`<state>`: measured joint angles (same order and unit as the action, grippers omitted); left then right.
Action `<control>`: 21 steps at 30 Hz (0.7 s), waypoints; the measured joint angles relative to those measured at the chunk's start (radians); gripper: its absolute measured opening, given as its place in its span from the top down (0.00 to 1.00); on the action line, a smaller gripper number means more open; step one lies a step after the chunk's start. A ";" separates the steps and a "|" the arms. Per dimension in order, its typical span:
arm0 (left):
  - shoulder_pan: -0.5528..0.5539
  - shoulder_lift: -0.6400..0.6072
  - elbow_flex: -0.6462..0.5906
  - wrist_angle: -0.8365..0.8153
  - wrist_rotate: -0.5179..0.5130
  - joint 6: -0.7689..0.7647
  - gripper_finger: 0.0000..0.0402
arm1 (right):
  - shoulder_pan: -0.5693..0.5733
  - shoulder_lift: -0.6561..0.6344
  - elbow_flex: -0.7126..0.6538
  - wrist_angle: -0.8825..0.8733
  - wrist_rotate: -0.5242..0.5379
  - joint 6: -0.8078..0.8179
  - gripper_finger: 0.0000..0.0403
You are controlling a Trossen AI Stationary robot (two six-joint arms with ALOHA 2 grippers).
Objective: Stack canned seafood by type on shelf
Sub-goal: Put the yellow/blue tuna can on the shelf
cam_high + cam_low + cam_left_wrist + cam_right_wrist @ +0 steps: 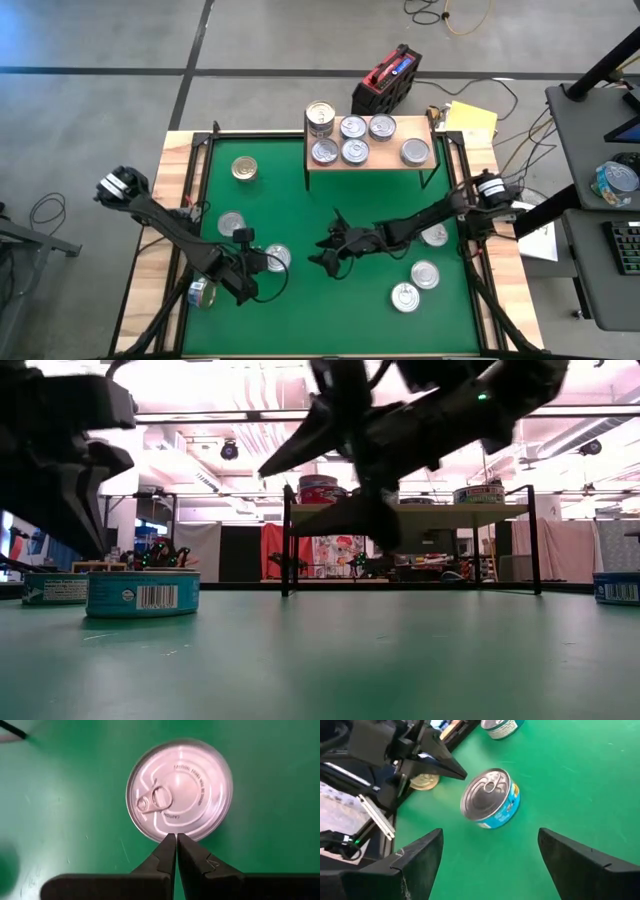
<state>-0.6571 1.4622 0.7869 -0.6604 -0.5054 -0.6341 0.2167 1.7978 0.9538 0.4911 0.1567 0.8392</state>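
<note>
Two grippers over green mat [300,200], my right gripper [328,247] spread wide near silver-topped blue-labelled round tin [490,798], left gripper [176,840] clenched, empty, beside that tin.

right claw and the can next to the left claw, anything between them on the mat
Nothing: in the high view only bare green mat separates the open right claw from that can. The right wrist view shows the same.

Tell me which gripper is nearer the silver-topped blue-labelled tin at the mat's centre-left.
Left. The shut left gripper hangs at the tin's edge; the open right gripper stands apart from it.
</note>
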 joint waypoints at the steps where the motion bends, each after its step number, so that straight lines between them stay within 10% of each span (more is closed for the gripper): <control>1: 0.000 0.005 -0.004 0.000 0.001 -0.008 1.00 | -0.003 0.014 0.016 -0.010 -0.008 -0.002 0.21; 21: 0.000 0.070 -0.035 0.151 -0.006 -0.041 1.00 | -0.041 0.241 0.254 -0.095 -0.141 -0.025 0.21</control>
<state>-0.6575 1.5325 0.7517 -0.5093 -0.5111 -0.6748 0.1754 2.0390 1.2078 0.3958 0.0153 0.8144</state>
